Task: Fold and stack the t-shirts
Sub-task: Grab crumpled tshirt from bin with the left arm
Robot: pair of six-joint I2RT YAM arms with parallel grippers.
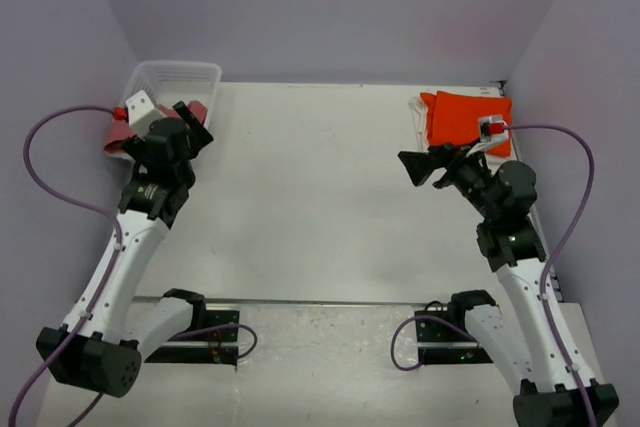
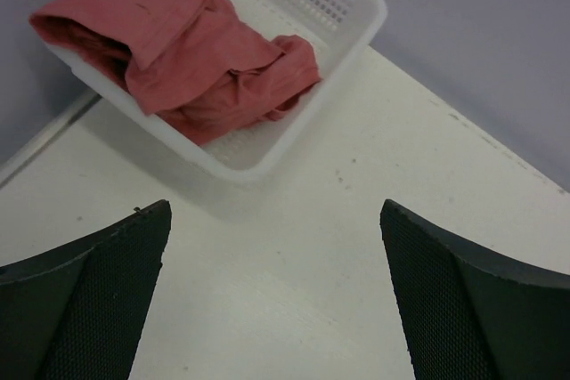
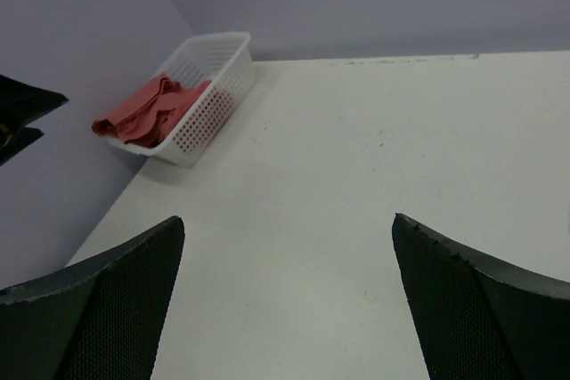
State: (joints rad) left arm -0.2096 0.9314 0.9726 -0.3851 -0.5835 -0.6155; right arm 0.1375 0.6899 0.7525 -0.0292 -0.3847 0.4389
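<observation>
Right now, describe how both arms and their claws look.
The left arm and right arm have white links and black joints; a purple cable loops along each. The left claw and right claw have broad black fingers with fine mesh texture.

A: What surrounds the table [image 1: 320, 207]?
B: Pale lilac walls [image 1: 330, 7] — one behind it, one along each side, all plain.
A: And the table itself?
B: White, faintly speckled, matte — the light is soft and even, with only faint shadows on it.
</observation>
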